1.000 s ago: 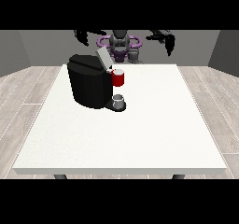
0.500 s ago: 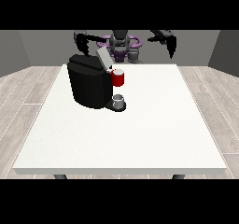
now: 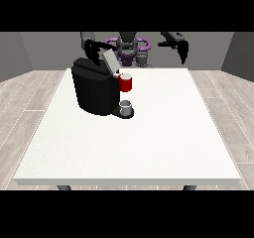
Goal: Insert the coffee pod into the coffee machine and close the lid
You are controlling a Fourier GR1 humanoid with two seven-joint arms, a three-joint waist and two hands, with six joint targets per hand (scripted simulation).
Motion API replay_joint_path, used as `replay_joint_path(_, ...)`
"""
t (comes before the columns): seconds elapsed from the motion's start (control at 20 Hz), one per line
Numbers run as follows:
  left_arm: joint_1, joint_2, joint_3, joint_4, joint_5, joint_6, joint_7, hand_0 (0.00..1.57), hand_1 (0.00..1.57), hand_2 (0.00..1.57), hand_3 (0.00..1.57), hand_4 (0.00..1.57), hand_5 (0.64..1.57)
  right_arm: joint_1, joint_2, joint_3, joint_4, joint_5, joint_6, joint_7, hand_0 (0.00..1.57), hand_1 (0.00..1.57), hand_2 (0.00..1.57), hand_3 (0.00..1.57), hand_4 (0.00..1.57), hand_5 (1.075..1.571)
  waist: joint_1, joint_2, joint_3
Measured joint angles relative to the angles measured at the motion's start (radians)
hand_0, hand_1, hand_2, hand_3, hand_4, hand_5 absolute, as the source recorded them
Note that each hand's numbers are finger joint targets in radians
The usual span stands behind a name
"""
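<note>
White worktop (image 3: 149,143) fills view; wide bare room on near and right sides. Black coffee machine (image 3: 95,90) stands at far left part, lid (image 3: 110,62) tilted up, red pod holder (image 3: 126,83) at front, small grey cup (image 3: 126,107) below. Coffee pod itself not discernible. Hand at view's left (image 3: 91,51) has dropped closer behind lid; fingers unclear. Hand at view's right (image 3: 182,49) raised off far edge, now hanging lower, fingers pointing down, holding nothing.

A black coffee machine (image 3: 95,89) with raised lid (image 3: 109,62) stands on the white table (image 3: 163,133), a cup (image 3: 126,107) beneath.
</note>
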Motion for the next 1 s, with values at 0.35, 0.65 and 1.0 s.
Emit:
replay_joint_path(0.35, 0.008, 0.025, -0.002, -0.017, 0.017, 0.001, 0.003, 0.00, 0.00, 0.00, 0.00, 0.00, 1.571, -0.051, -0.009, -0.022, 0.059, 0.007, 0.004, -0.023, 0.00, 0.00, 0.00, 0.00, 0.00, 1.571, 0.006, 0.013, -0.0022)
replay_joint_path(0.65, -0.003, 0.012, -0.030, -0.030, 0.011, 0.020, 0.021, 0.00, 0.00, 0.00, 0.00, 0.02, 1.571, -0.105, -0.006, -0.023, 0.087, 0.024, -0.009, -0.028, 0.00, 0.00, 0.00, 0.00, 0.00, 1.571, 0.025, 0.030, -0.0029)
replay_joint_path(1.0, 0.003, 0.040, -0.009, 0.014, 0.013, 0.026, -0.026, 0.00, 0.00, 0.00, 0.00, 0.16, 1.571, -0.151, 0.019, -0.005, 0.109, 0.036, -0.018, 0.011, 0.00, 0.00, 0.00, 0.00, 0.15, 1.571, 0.017, 0.035, 0.0020)
